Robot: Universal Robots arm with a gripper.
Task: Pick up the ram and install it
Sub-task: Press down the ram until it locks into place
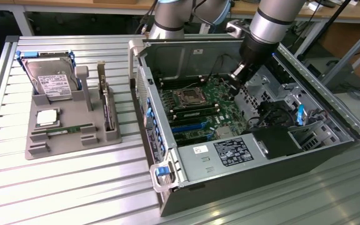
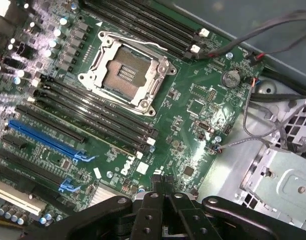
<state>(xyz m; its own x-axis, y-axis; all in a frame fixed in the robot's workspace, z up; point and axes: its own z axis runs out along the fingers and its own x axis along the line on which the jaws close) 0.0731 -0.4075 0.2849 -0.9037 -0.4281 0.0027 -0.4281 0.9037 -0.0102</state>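
Observation:
The ram [image 1: 67, 130] is a thin green stick lying flat in a groove at the front of the grey parts tray [image 1: 39, 150], on the exterior view's left. My gripper [image 1: 238, 74] is far from it, lowered inside the open computer case [image 1: 243, 154] above the motherboard's far right part. In the wrist view the gripper [image 2: 160, 183] has its black fingertips pressed together with nothing between them. It hangs over the green motherboard [image 2: 193, 130], close to the ends of the long black memory slots [image 2: 92, 117] and beside the open processor socket [image 2: 125, 75].
The tray also carries a hard drive [image 1: 52, 79], a square silver processor [image 1: 47, 117] and an upright card with a metal bracket [image 1: 108, 110]. Loose cables [image 2: 273, 30], a drive cage [image 2: 288, 185] and the case walls crowd the gripper. The slatted table [image 1: 73, 187] surrounds the case.

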